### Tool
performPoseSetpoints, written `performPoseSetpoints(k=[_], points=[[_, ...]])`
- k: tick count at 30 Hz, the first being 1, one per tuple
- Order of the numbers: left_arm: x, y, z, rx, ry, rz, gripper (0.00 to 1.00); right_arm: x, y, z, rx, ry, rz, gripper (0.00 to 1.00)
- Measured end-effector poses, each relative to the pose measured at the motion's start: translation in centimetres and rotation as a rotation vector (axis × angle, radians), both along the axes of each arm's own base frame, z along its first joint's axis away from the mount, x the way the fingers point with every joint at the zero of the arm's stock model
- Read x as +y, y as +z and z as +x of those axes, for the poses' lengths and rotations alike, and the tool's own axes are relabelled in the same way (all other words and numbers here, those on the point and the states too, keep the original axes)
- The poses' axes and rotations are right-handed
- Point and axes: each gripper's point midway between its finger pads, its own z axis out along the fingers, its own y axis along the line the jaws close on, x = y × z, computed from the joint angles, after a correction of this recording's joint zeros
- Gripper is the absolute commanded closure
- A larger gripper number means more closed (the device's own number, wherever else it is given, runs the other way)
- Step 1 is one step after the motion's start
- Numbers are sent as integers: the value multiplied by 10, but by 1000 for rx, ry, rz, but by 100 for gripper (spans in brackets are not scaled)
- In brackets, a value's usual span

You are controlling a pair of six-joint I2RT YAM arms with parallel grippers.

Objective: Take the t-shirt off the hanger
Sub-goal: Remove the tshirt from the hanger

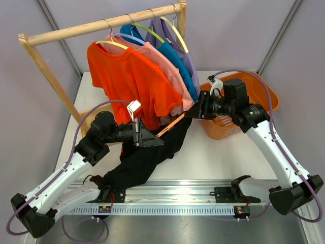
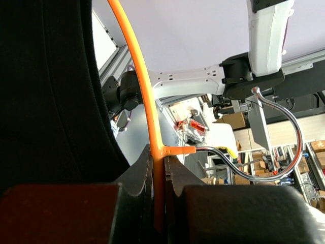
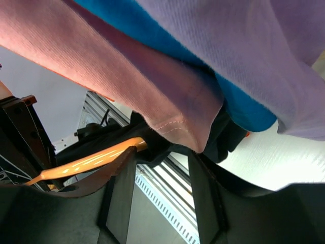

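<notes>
The left claw (image 1: 157, 138) is clamped on the orange hanger (image 1: 170, 125) beside its hook (image 2: 284, 127), and the black shirt (image 1: 144, 160) hangs from it between the arms, its hem down by the rail (image 1: 167, 190). The right claw (image 1: 196, 113) sits at the shirt's far shoulder, fingers (image 3: 118, 203) apart, but whether they pinch cloth I cannot tell. Best it grips that shoulder firmly and draws it off the hanger's end while the left holds steady, keeping clear of the pink shirt (image 3: 127, 76) overhead.
</notes>
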Motion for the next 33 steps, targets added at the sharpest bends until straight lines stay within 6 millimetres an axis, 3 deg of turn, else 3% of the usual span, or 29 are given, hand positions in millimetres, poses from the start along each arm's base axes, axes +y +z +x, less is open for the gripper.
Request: performPoseSetpoints(k=[3, 6, 7, 8, 16, 22, 33], points=[[0, 0, 1, 7, 5, -3, 100, 2, 1, 3, -1, -6, 12, 64], [0, -1, 1, 13, 7, -6, 100, 3, 2, 6, -6, -14, 17, 82], [0, -2, 2, 15, 7, -6, 100, 3, 2, 7, -9, -15, 16, 95], [-1, -1, 2, 16, 8, -8, 100, 3, 2, 8, -12, -17, 17, 100], [0, -1, 1, 15, 4, -12, 100, -3, -2, 20, -97, -17, -48, 100], [6, -3, -8, -11, -24, -4, 100, -26, -20, 40, -102, -27, -107, 100], [11, -5, -19, 54, -55, 22, 100, -33, -58, 29, -55, 64, -125, 100]])
